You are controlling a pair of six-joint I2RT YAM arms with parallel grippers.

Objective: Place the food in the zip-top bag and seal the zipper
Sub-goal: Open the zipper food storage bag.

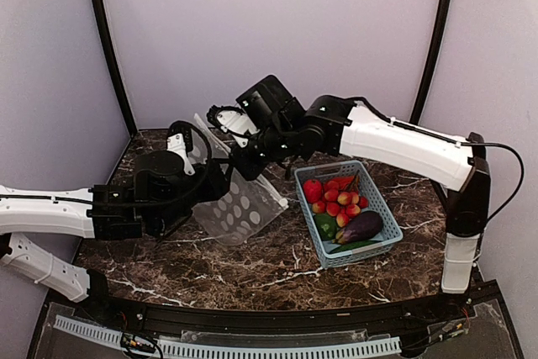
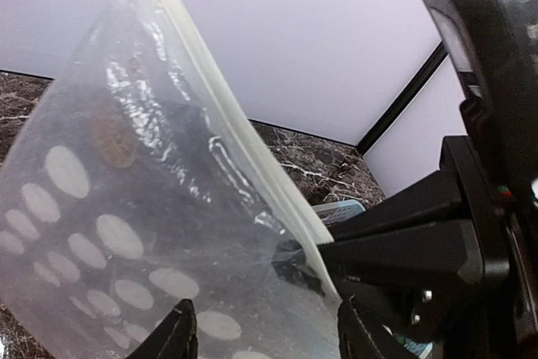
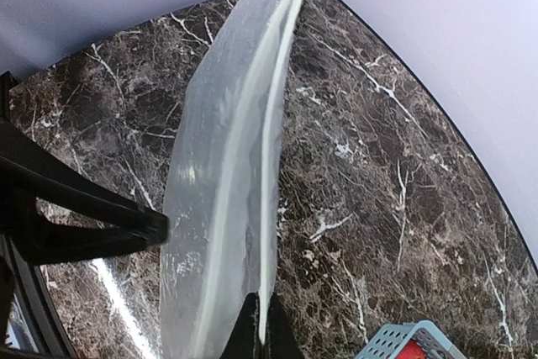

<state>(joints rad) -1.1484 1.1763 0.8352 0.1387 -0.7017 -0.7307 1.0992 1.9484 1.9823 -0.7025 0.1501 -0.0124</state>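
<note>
Holding the zip-top bag [image 1: 239, 208] upright just left of the basket [image 1: 363, 256], your right gripper [image 3: 259, 324] is clenched on the zipper [image 3: 273, 124] edge. Your left gripper [image 2: 265, 315] is released, jaws apart, both on the same side of the bag. The food [image 1: 336, 199], eggplant [image 1: 363, 226] included, lies in the basket.

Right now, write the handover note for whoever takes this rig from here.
Left gripper: open, both fingers on the same side of the bag, not pinching it.
Right gripper: shut on the bag's zipper edge, holding the bag up on edge over the table.
Food: all in the blue basket, to the right of the bag. None is in the bag.
Done: the bag is gripped by its zipper edge.
Left: spread the mouth, load the food, seal the zipper.
</note>
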